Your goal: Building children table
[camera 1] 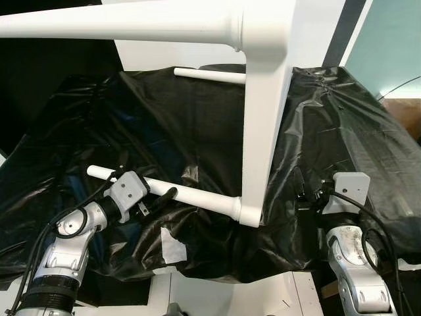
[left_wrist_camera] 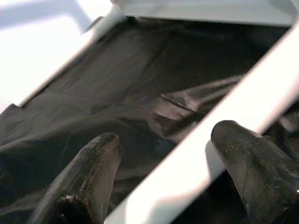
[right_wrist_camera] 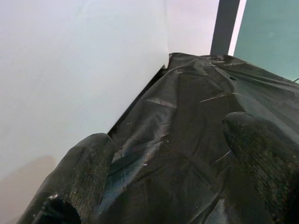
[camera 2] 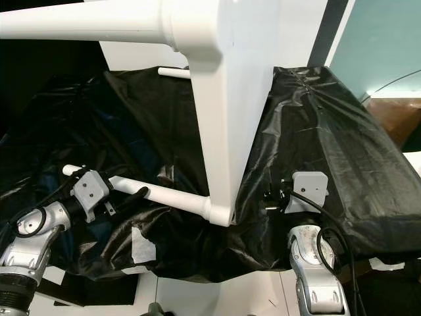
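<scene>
A white children's table lies on its side on black plastic sheeting (camera 1: 342, 118). Its top (camera 1: 266, 118) stands edge-on in the middle, and its legs point to my left. One leg (camera 1: 118, 26) runs across the top of the view, another (camera 1: 210, 76) lies farther back, and the lowest leg (camera 1: 197, 197) rests on the sheeting. My left gripper (camera 1: 161, 197) is open with its fingers either side of this lowest leg (left_wrist_camera: 219, 135), one fingertip (left_wrist_camera: 233, 140) against it. My right gripper (camera 1: 302, 191) is open just to the right of the table top (right_wrist_camera: 70, 70), over the sheeting.
A patch of white tape (camera 1: 172, 249) sits on the sheeting near the front edge. White panels (camera 1: 230, 293) lie below the edge, close to me. A teal wall (camera 1: 395, 46) and a brown box (camera 1: 404, 112) are at the right.
</scene>
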`<state>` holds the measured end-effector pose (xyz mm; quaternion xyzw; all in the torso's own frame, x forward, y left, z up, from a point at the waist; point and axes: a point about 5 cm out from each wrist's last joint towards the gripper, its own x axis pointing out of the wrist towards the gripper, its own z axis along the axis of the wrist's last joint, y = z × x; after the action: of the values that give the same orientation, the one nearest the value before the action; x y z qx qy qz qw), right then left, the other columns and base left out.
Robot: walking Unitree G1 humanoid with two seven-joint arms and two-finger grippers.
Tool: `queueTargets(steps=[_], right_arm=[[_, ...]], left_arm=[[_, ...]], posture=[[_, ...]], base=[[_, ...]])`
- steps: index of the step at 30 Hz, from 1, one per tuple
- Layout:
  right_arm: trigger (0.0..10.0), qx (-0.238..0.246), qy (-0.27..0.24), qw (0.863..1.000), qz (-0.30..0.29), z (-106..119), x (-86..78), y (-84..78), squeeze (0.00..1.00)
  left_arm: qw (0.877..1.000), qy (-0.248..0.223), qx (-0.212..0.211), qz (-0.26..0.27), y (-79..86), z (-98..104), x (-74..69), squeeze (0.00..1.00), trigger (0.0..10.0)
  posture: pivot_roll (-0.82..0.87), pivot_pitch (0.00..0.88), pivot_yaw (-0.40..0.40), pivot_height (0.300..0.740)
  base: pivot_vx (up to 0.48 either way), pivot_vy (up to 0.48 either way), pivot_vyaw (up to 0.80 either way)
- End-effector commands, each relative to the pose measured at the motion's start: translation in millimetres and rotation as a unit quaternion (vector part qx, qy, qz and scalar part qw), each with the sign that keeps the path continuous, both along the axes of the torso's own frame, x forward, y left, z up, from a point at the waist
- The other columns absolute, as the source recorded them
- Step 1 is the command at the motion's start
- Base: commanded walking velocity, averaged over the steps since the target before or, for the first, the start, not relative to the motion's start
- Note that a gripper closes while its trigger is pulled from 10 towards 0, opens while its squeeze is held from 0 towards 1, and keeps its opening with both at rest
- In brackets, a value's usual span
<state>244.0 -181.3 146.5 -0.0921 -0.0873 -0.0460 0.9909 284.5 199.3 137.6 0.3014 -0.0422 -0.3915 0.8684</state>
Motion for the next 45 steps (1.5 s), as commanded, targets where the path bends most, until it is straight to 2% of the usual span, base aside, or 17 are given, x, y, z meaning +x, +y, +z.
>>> queueTargets(steps=[1,6,14,15,17,18,19,20,23,24,28,32,35,42,43,44,45], right_arm=[[10.0,0.005,0.005,1.0,-0.005,-1.0,0.7,-1.2,0.0],[10.0,0.007,0.007,1.0,-0.008,-1.9,0.4,-2.3,0.0],[10.0,0.009,0.008,1.0,-0.008,-2.5,1.2,-1.4,0.0],[10.0,0.01,0.008,1.0,-0.008,-2.7,1.8,-1.0,0.0],[10.0,0.011,0.008,1.0,-0.008,-2.7,2.1,-0.9,0.0],[10.0,0.012,0.008,1.0,-0.008,-2.7,2.4,-0.6,0.0],[10.0,0.012,0.008,1.0,-0.008,-2.7,2.4,-0.6,0.0],[10.0,0.013,0.008,1.0,-0.008,-2.7,2.6,-0.5,0.0],[10.0,0.015,0.008,1.0,-0.008,-2.9,3.3,0.3,0.0],[10.0,0.017,0.007,1.0,-0.007,-3.0,4.1,1.1,0.0],[10.0,0.019,0.007,1.0,-0.01,-2.7,4.0,0.0,0.0],[10.0,0.02,0.007,1.0,-0.013,-2.7,3.5,-1.4,0.0],[10.0,0.02,0.007,1.0,-0.014,-2.4,3.7,-1.8,0.0],[10.0,0.019,0.007,1.0,-0.015,-1.9,5.0,-2.2,0.0],[10.0,0.019,0.007,1.0,-0.016,-1.9,5.4,-2.3,0.0],[10.0,0.019,0.007,1.0,-0.016,-1.9,5.4,-2.3,0.0],[10.0,0.018,0.007,1.0,-0.017,-2.0,5.9,-2.5,0.0]], left_arm=[[0.995,-0.05,-0.012,0.088,9.3,-1.7,3.5,0.0,10.0],[0.997,-0.042,0.008,0.066,13.6,-7.2,0.5,0.0,10.0],[0.997,-0.039,-0.011,0.071,17.4,-7.0,2.4,0.0,10.0],[0.997,-0.044,0.013,0.064,17.3,-11.3,0.8,0.0,10.0],[0.997,-0.048,0.027,0.061,17.6,-12.9,0.0,0.0,10.0],[0.994,-0.062,0.061,0.063,18.0,-14.6,0.6,0.0,10.0],[0.994,-0.062,0.061,0.063,18.0,-14.6,0.6,0.0,10.0],[0.992,-0.072,0.083,0.063,18.4,-15.8,1.1,0.0,10.0],[0.988,-0.089,0.097,0.074,18.2,-14.8,4.6,0.0,10.0],[0.982,-0.116,0.122,0.09,17.6,-13.3,10.6,0.0,10.0],[0.976,-0.13,0.134,0.112,20.1,-12.6,15.5,0.0,10.0],[0.973,-0.138,0.134,0.129,22.1,-11.1,18.1,0.0,10.0],[0.972,-0.148,0.116,0.141,20.5,-7.5,21.4,0.0,10.0],[0.975,-0.157,0.088,0.133,14.7,-2.8,23.1,0.0,10.0],[0.978,-0.151,0.051,0.135,13.0,0.8,24.4,0.0,10.0],[0.978,-0.151,0.051,0.135,13.0,0.8,24.4,0.0,10.0],[0.979,-0.152,0.028,0.132,11.3,4.7,25.4,0.0,10.0]], posture=[[-0.06,0.038,0.007,0.74],[-0.06,0.04,0.007,0.74],[-0.06,0.045,0.009,0.74],[-0.06,0.044,0.011,0.74],[-0.06,0.044,0.011,0.74],[-0.06,0.044,0.011,0.74],[-0.06,0.044,0.011,0.74],[-0.06,0.044,0.011,0.74],[-0.05,0.042,0.012,0.74],[-0.05,0.042,0.013,0.74],[-0.06,0.042,0.014,0.74],[-0.06,0.042,0.014,0.74],[-0.06,0.04,0.013,0.74],[-0.07,0.036,0.012,0.74],[-0.07,0.034,0.013,0.74],[-0.07,0.034,0.013,0.74],[-0.07,0.032,0.013,0.74]], base=[[0.0,0.0,0.0],[0.0,0.0,0.0],[0.0,0.0,0.0],[0.0,0.0,0.0],[0.0,0.0,0.0],[0.0,0.0,0.0],[0.0,0.0,0.0],[0.0,0.0,0.0],[0.0,0.0,0.0],[0.0,0.0,0.0],[0.0,0.0,0.0],[0.0,0.0,0.0],[0.0,0.0,0.0],[0.0,0.0,0.0],[0.0,0.0,0.0],[0.0,0.0,0.0],[0.0,0.0,0.0]])
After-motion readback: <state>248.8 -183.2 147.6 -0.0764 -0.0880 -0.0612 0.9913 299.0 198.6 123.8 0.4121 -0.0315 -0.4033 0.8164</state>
